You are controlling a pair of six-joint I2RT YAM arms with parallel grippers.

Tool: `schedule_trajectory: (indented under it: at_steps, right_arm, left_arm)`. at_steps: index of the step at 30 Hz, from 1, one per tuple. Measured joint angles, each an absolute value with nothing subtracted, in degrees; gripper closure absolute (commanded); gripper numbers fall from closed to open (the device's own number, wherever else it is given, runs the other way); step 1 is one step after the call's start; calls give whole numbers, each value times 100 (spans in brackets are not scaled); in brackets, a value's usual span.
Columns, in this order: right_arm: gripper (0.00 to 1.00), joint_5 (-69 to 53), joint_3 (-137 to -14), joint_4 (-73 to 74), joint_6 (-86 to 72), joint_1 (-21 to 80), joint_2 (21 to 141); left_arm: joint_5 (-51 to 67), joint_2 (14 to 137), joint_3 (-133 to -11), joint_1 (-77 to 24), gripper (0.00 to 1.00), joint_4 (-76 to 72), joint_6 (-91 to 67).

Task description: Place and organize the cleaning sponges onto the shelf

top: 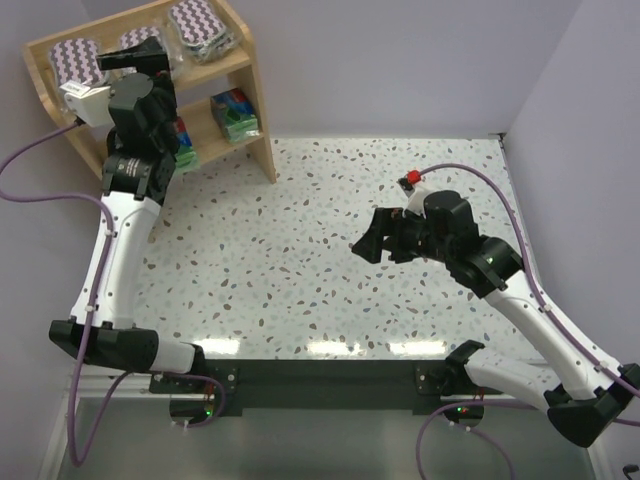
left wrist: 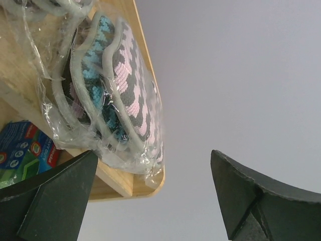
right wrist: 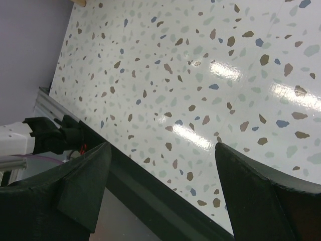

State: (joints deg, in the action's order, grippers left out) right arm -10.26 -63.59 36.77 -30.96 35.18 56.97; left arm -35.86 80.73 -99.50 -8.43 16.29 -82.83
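Speckled table [top: 300, 270], lavender walls, and the wooden shelf [top: 263, 140] in the far left corner. Three zigzag sponge packs [top: 200, 25] lie on its top board, with green-blue packs [top: 233, 112] a tier below. Up there the left gripper [top: 138, 58] hangs by the middle pack, jaws spread wide, holding nothing. Mid-table, the right gripper [top: 372, 238] hovers, fingers parted and empty.

shelf [top: 263, 140] top: zigzag pks [top: 200, 25]
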Motion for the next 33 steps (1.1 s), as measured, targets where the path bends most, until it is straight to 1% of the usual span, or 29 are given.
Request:
schedule_trajectory:
  at_steps: [13, 22, 24, 27, 30, 31, 33]
  right_arm:
    - [12, -1026, -6169, 3673, -3170, 3518, 5551]
    - [12, -1022, -6106, 3669, -3192, 3518, 5502]
    - [12, -1022, -6088, 3667, -3190, 3518, 5500]
    - [12, -1022, -6060, 3660, -3190, 3518, 5500]
    - [12, -1017, -6038, 3649, -3190, 3518, 5500]
    - [12, -1020, -6023, 3640, -3190, 3518, 5500]
    - [12, -1020, -5968, 3618, -3192, 3518, 5500]
  left_arm:
    - [-3168, 7642, -9107, -816, 0, 1774, -8281]
    - [-2668, 7752, -9271, -727, 0, 1627, -8171]
    - [-2578, 7695, -9159, -725, 3, 1584, -8162]
    - [-2469, 7450, -8794, -725, 7, 1533, -8123]
    - [-2311, 7192, -8543, -725, 18, 1431, -8036]
    - [-2259, 7107, -8460, -725, 30, 1361, -7992]
    - [-2156, 6860, -8202, -725, 44, 1129, -7894]
